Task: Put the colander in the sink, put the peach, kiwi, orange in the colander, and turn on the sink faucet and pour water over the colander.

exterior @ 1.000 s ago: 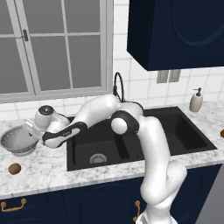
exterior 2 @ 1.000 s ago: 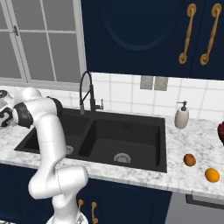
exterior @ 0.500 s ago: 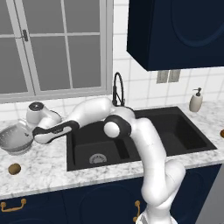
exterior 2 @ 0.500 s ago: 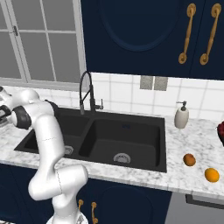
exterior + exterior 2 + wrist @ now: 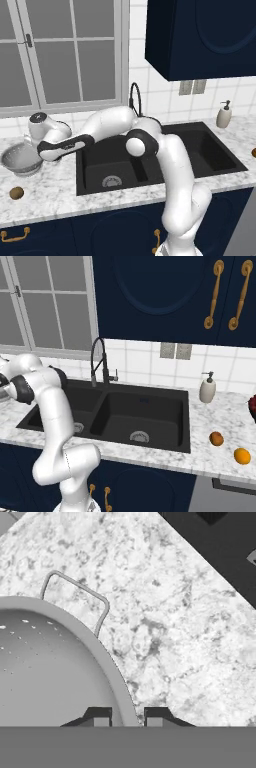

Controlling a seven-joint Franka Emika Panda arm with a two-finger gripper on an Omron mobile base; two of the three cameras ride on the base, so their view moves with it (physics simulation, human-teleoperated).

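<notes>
A: Claw status?
B: Gripper (image 5: 127,714) is clamped on the colander (image 5: 20,160) rim, one fingertip (image 5: 100,716) inside the bowl, the other outside, wall between them.
A: Colander location?
B: On the counter (image 5: 55,192) left of the sink (image 5: 155,160), near the counter's back edge under the window (image 5: 60,50). Upright, ring foot down. Hand view shows one wire handle (image 5: 75,602) sticking out over the marble.
A: Fruit?
B: Kiwi (image 5: 16,192) near the counter's front edge, left end, apart from the colander. Two orange-coloured fruits on the right end of the counter: darker one (image 5: 216,438), brighter one (image 5: 242,456) closer to the front edge. Can't tell which is the peach.
A: Faucet?
B: Sink faucet (image 5: 100,363) at the sink's back edge, between the basins. Soap bottle (image 5: 207,388) at the back right of the sink.
</notes>
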